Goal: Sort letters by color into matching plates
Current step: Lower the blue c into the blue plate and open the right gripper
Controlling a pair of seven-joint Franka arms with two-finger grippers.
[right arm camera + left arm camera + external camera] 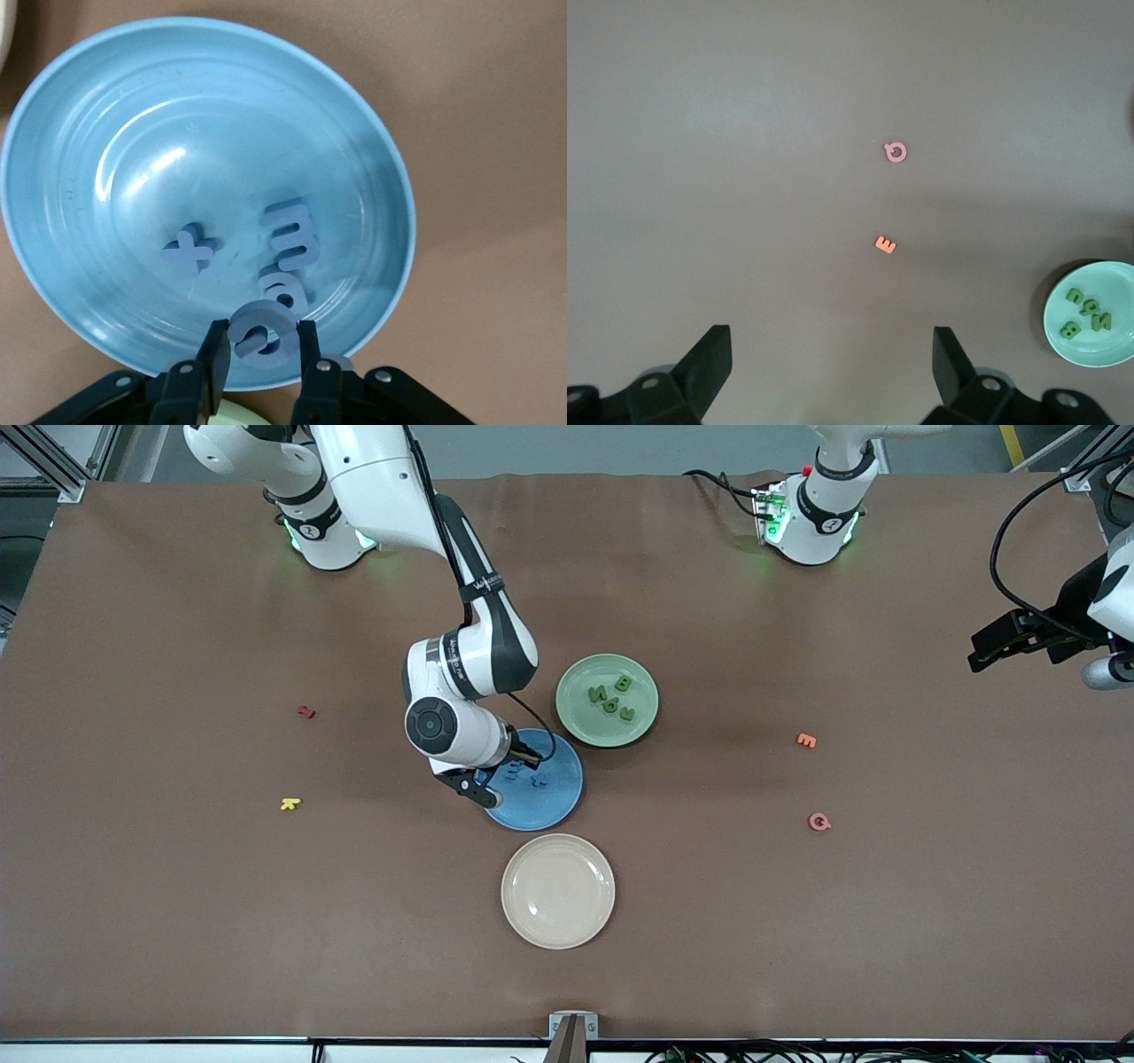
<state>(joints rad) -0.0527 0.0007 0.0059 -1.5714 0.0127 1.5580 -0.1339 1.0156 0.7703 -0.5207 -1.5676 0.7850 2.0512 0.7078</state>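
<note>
The right arm reaches down from the upper left of the front view, elbow bent, its wrist turned over the blue plate (542,802) at the centre of the surface. The right gripper (260,350) hangs just above that plate's rim, its jaws clenched on a curved blue letter (260,334). Below it in the plate lie three more blue letters: an x-shaped piece (187,254), an m-shaped piece (292,234) and a rounded piece (285,290) touching the m. The pale green plate (578,710) sits just above and to the right of the blue one in the front view, holding four dark green letters (612,698) in a loose cluster. The cream plate (557,891) lies just below the blue one. The left arm waits at the right edge of the front view, the left gripper (833,367) raised over the surface with its jaws spread wide and nothing between them. Loose on the surface are a red letter (306,711) and a yellow letter (290,803) at the left, an orange letter (806,740) and a pink letter (819,821) at the right.
</note>
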